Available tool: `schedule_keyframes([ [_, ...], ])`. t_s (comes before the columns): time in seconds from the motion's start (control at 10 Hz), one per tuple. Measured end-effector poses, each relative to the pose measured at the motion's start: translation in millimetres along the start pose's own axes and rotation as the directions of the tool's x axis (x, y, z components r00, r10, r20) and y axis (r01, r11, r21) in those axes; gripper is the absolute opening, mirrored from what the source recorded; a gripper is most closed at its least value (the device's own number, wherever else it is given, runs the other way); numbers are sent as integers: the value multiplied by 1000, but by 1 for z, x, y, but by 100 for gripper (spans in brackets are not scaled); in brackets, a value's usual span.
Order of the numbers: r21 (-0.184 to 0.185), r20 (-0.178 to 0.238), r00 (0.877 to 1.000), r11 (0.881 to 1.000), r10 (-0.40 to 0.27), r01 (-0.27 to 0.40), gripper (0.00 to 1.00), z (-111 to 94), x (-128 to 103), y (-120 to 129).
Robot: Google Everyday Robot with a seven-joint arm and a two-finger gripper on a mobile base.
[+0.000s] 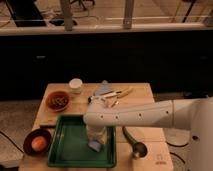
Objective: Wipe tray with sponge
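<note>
While the white arm (145,116) reaches in from the right side, the wooden table (145,92) carries several things. At the far left a dark bowl (38,142) with a round orange thing inside stands just beside the tray. Behind it is a brown bowl (58,100) with dark contents, then a small white cup (75,85). The green tray (67,145) lies at the front. Over its right half the gripper (96,139) points down, its fingers narrow and holding the light blue sponge (94,146), which touches the tray floor. Farther back lies a pale blue folded cloth (104,89), and right of the tray a dark scoop (134,144)
</note>
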Motion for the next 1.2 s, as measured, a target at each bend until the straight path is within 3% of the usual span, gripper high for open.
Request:
schedule_keyframes([
  [0.4,-2,8,996,996,-85,85,0,3,-14,-62],
  [0.6,-21,28,983,983,-184,185,0,9,-42,-93],
  [0.9,-35,42,976,976,-212,213,0,14,-63,-97],
  [1.2,-46,46,981,980,-191,193,0,12,-65,-67],
])
